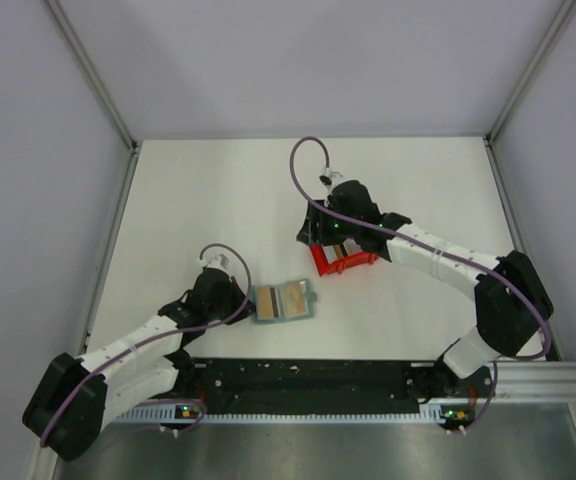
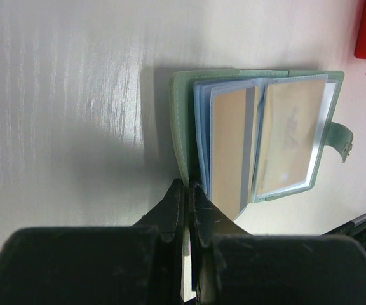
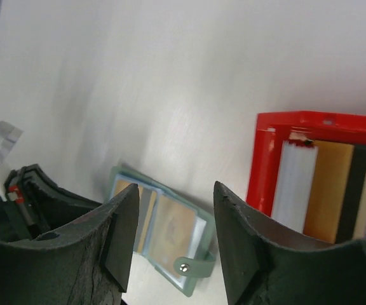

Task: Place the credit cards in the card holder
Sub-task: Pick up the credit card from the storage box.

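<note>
L gripper (image 2: 187,188) pinched on card holder (image 2: 259,136) edge, prob. holding it open | R gripper (image 3: 175,206) jaws apart above red bin (image 3: 263,159) to take credit cards (image 3: 326,190)

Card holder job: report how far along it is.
Done: the card holder lies open, with two tan cards showing inside it. In hand: the left gripper pinches the holder's edge; the right gripper hangs open by the red bin, holding nothing. Left: several credit cards stand in that bin.
</note>
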Robot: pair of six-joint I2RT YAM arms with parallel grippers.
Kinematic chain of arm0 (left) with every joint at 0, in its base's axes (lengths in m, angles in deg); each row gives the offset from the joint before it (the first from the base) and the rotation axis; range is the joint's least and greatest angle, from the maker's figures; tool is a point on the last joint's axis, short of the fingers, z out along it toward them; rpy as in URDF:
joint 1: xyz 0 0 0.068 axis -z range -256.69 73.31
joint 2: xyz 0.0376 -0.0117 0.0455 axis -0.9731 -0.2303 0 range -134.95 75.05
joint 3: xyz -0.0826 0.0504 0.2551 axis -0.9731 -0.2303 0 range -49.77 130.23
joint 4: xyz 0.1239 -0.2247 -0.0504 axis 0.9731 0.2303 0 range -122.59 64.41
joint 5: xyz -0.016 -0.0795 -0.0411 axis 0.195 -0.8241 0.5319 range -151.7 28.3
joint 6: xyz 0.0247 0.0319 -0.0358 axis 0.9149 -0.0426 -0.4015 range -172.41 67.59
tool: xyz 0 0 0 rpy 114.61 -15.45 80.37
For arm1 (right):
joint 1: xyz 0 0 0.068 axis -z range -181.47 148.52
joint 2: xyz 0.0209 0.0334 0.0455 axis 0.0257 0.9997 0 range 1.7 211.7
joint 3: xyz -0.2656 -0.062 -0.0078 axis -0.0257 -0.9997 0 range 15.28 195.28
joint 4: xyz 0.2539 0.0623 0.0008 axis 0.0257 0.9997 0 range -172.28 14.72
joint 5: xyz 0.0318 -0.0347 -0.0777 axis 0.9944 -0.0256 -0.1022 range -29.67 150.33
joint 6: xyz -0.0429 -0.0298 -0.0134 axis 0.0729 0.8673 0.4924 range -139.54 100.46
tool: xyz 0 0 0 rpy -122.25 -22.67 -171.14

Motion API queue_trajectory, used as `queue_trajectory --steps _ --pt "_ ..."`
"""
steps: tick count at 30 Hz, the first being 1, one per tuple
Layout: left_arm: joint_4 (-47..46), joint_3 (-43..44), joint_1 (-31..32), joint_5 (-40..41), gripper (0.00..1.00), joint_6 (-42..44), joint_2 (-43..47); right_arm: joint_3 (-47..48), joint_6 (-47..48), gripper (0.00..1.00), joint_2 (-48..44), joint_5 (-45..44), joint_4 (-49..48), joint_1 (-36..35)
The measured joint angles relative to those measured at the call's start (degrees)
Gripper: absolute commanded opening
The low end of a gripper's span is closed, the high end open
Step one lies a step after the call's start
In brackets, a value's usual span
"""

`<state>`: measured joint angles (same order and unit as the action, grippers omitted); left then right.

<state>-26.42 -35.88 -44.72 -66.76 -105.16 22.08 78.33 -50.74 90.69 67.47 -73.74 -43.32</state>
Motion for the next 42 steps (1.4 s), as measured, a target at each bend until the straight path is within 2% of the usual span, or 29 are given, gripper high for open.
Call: queue_trajectory --steps 8,42 --pt "0.6 0.4 0.0 0.2 0.00 0.4 0.0 0.0 2.4 0.50 3.4 1.1 4.7 5.2" --pt "1.2 0.4 0.0 0.6 0.00 0.4 -0.1 -3.4 4.0 0.51 4.7 0.3 5.9 7.9"
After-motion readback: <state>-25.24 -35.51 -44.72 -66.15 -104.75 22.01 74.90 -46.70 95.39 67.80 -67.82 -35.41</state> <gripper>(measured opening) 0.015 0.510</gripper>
